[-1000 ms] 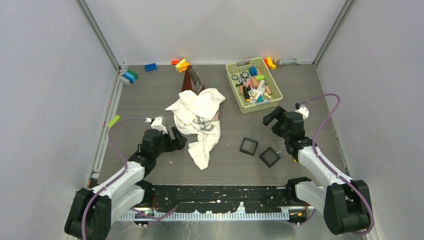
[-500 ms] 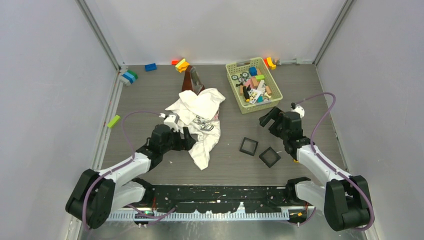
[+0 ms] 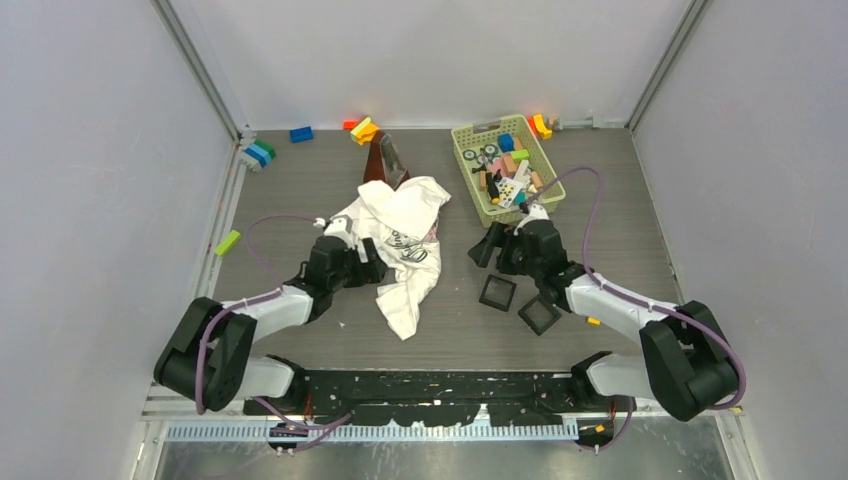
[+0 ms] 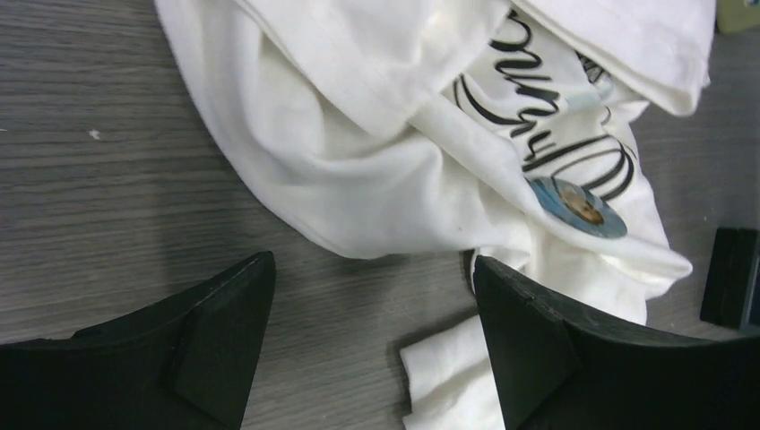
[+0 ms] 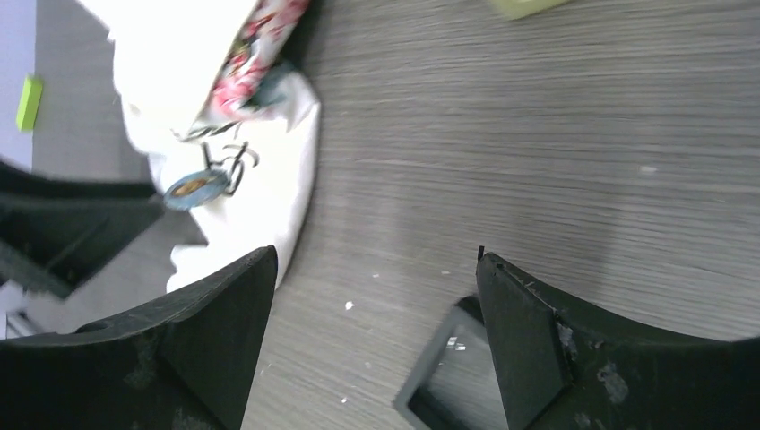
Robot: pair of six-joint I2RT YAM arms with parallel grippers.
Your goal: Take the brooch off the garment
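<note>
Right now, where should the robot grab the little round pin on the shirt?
Probably its thin rim, coming from above: the small round blue-rimmed brooch lies nearly flat on the crumpled white lettered T-shirt, so only the edge offers jaws a hold.

Only writing anywhere is the black script [image 4: 547, 134] printed on the shirt [image 4: 358, 152], and honestly I can't read it. The left wrist view gets a few loopy strokes, cut off by the folds. The right wrist view only catches a scrap of it, and from the top it's just a dark squiggle. The brooch [image 4: 578, 208] has a little picture on its face but no letters I can make out. Anything in the basket [image 3: 465, 170] is too small to tell.
</note>
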